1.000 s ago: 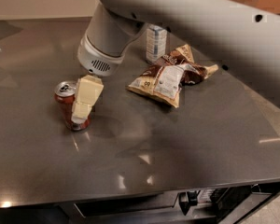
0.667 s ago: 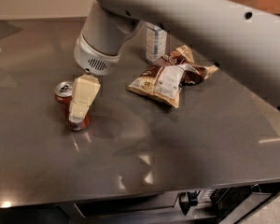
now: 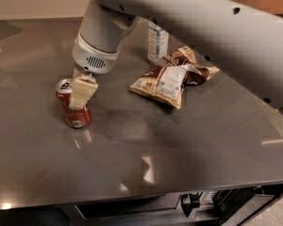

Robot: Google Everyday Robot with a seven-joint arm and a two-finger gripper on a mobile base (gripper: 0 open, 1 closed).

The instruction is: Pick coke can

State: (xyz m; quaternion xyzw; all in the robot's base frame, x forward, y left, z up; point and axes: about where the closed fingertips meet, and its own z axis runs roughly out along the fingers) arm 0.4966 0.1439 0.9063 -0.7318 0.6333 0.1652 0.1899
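Observation:
The coke can (image 3: 77,118) is small and red with a silver top. It stands upright on the dark grey table (image 3: 188,149), at the left of the camera view. My gripper (image 3: 78,101) reaches down from the white arm (image 3: 101,41) and sits right at the can. Its cream-coloured end covers the can's upper right side. The can's base rests on the table.
A brown and white snack bag (image 3: 170,78) lies right of centre. A white container with a blue label (image 3: 157,44) stands behind it, partly hidden by the arm. The arm spans the upper right. The table's front edge (image 3: 146,197) runs along the bottom.
The gripper has shifted slightly left, closer over the can. The can has shifted slightly toward the back; the bag and the container have not moved.

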